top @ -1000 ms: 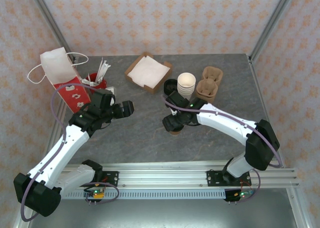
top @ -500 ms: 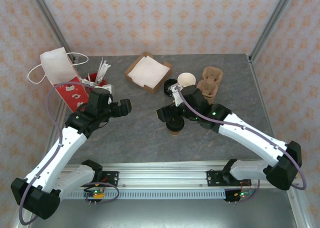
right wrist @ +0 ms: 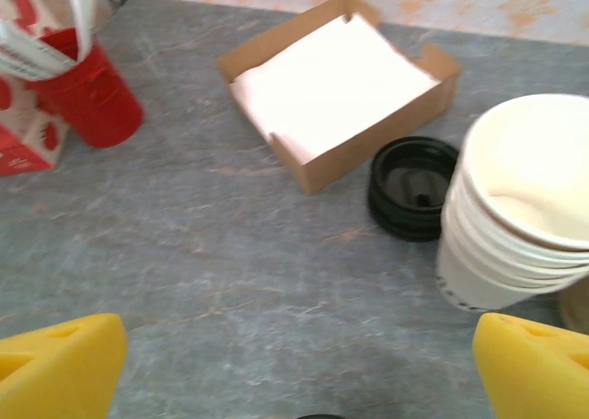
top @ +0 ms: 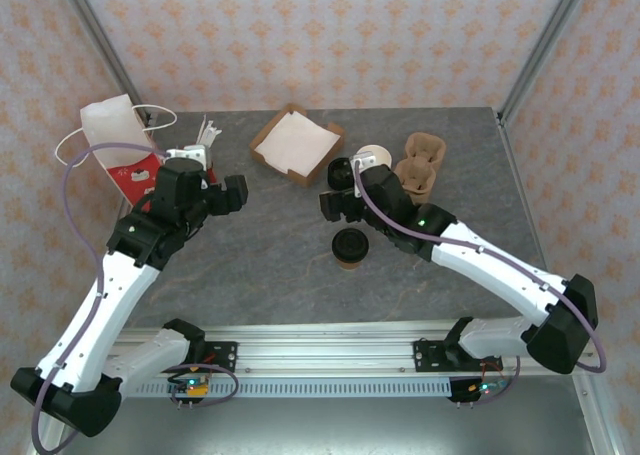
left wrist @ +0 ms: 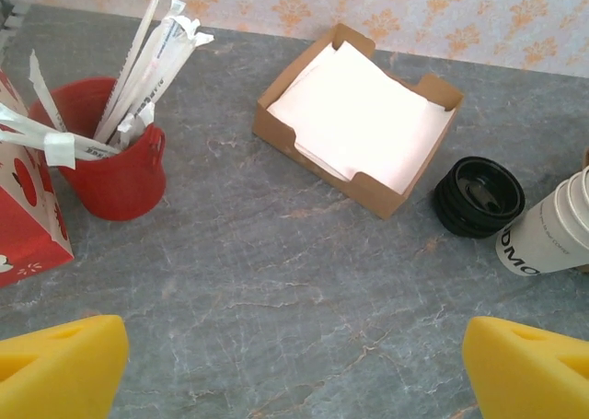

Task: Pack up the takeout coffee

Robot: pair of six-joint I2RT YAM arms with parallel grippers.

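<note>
Top view, far left: red-and-white paper bag point(top: 125, 160) stands upper left, mouth open; can't see what's inside. Just right of it is a red cup of straws point(top: 193, 158). L gripper point(top: 230, 192) hovers beside that, left of ctr. Its wrist view has the pads at the two bottom corners of the frame, spread wide, nothing btwn them.

Upper ctr: cardboard napkin box point(top: 296, 142). Ctr, a bit low: takeout coffee point(top: 350, 247) upright on the table w/ black lid on, nothing touching it. R gripper point(top: 335, 203) sits just above it in frame, apart from it, fingers likewise spread wide & empty. Right of that: black lids point(top: 340, 171), stack of white cups point(top: 372, 161) just beside them, then pulp carrier point(top: 418, 165) upper right.

Progress: cup is capped, so prep looks done. Packing itself not begun, since the coffee is in neither bag nor carrier & is well apart from the bag. Left to do: grasp cup, carry it over, set it in upright. Can't tell which container is meant; bag seems likelier.
</note>
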